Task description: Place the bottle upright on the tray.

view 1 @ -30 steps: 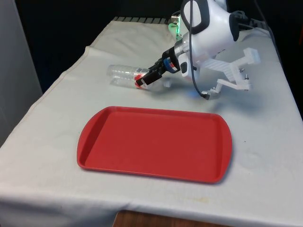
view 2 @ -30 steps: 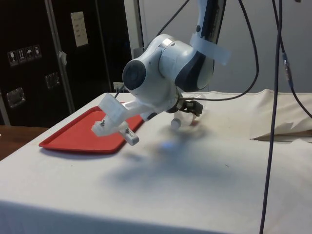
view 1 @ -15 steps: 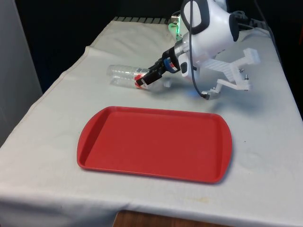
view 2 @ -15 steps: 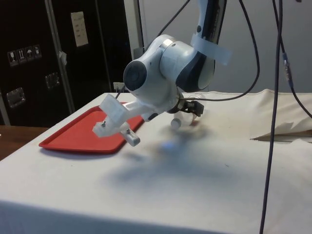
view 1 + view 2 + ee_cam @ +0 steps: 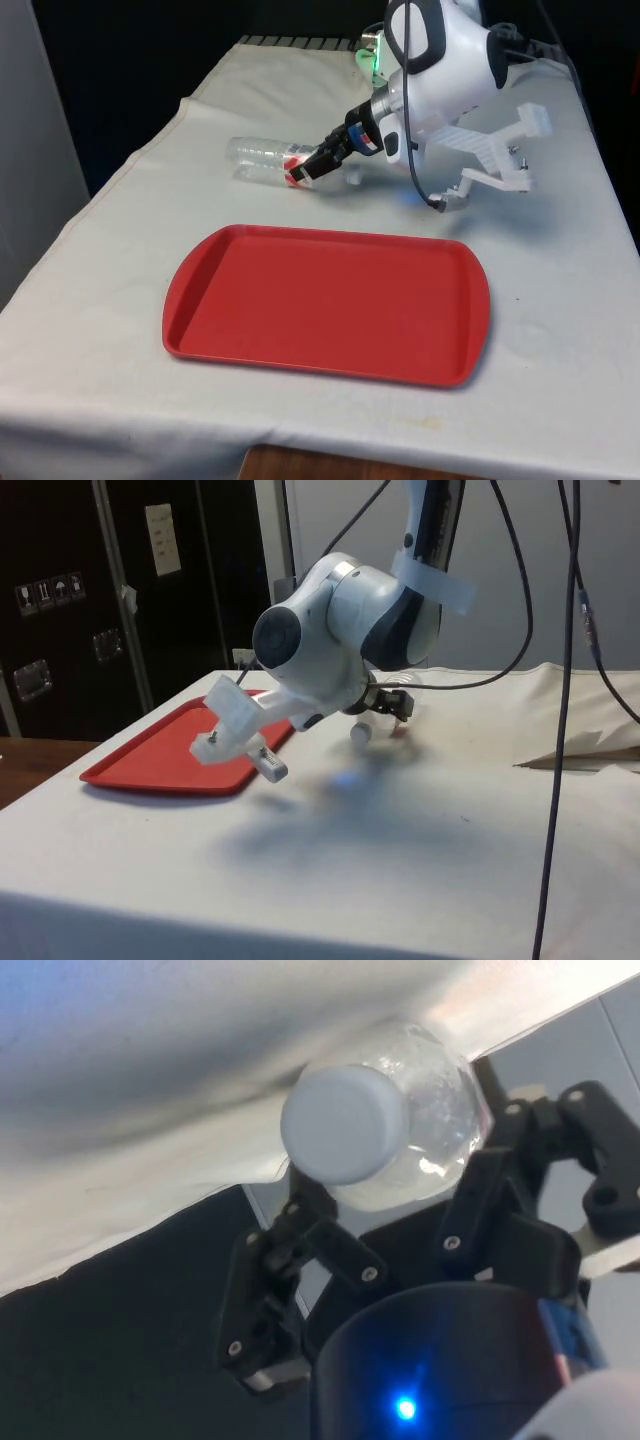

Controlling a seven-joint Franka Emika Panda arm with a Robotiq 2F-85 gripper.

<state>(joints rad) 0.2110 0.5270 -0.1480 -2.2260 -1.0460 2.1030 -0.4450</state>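
The gripper (image 5: 306, 171) is closing around the lying bottle (image 5: 262, 160) near its neck, apparently so it can be tipped upright onto the tray (image 5: 330, 300)

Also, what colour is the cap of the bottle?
White. The cap of the clear bottle shows best in the wrist view, facing the camera.

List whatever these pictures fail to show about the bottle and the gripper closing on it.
- Side view: the arm's white body hides most of the bottle and the end effector.
- Front view: the end effector covers the bottle's label; the cap shows only faintly beside it.
- Wrist view: the cap blocks the bottle's length; whether it has left the cloth is unclear.
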